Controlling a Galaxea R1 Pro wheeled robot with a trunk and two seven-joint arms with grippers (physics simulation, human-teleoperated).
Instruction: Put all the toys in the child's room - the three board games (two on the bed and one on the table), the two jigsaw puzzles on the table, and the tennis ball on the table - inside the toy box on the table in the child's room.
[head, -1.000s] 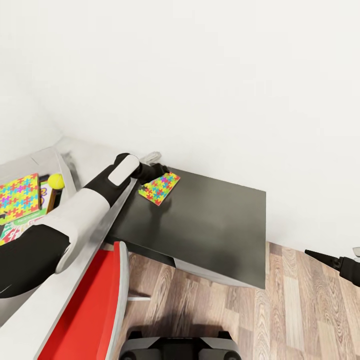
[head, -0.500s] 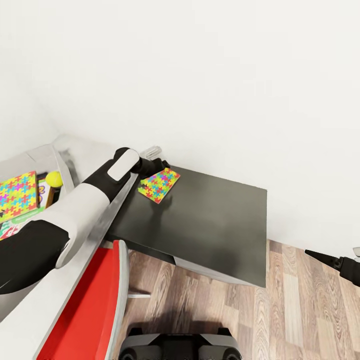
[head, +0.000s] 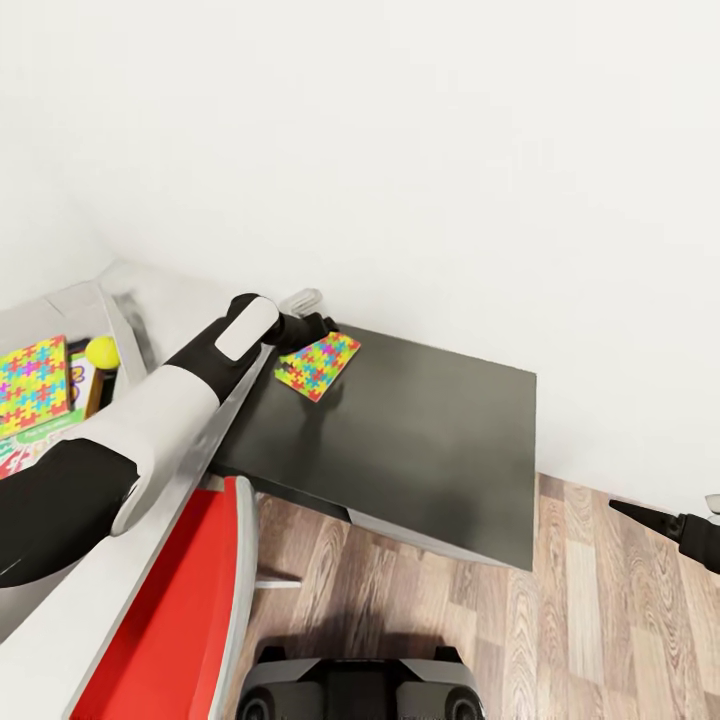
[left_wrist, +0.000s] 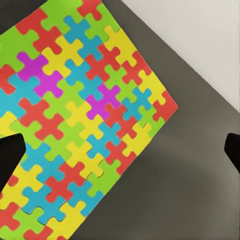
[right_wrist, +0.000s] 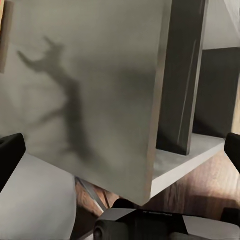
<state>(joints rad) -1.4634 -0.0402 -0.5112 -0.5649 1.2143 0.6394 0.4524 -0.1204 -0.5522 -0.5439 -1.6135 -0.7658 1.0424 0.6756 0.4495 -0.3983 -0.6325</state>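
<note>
A jigsaw puzzle box lies flat on the lower dark grey desk, near the wall. My left gripper hovers at its far edge. In the left wrist view the puzzle spreads below the open left gripper, with one fingertip over its edge. At the far left the toy box holds another jigsaw puzzle, the tennis ball and printed game boxes. My right gripper hangs open over the wood floor, empty, and shows as the right gripper facing the desk's side.
A red chair stands close in front of me, against the pale table. The white wall runs right behind the dark desk. Wood-plank floor lies open to the right. My base shows at the bottom.
The whole picture has shifted a little, so the toy box sits further left. My left gripper has edged slightly toward the wall above the puzzle. The puzzle stays on the dark desk.
</note>
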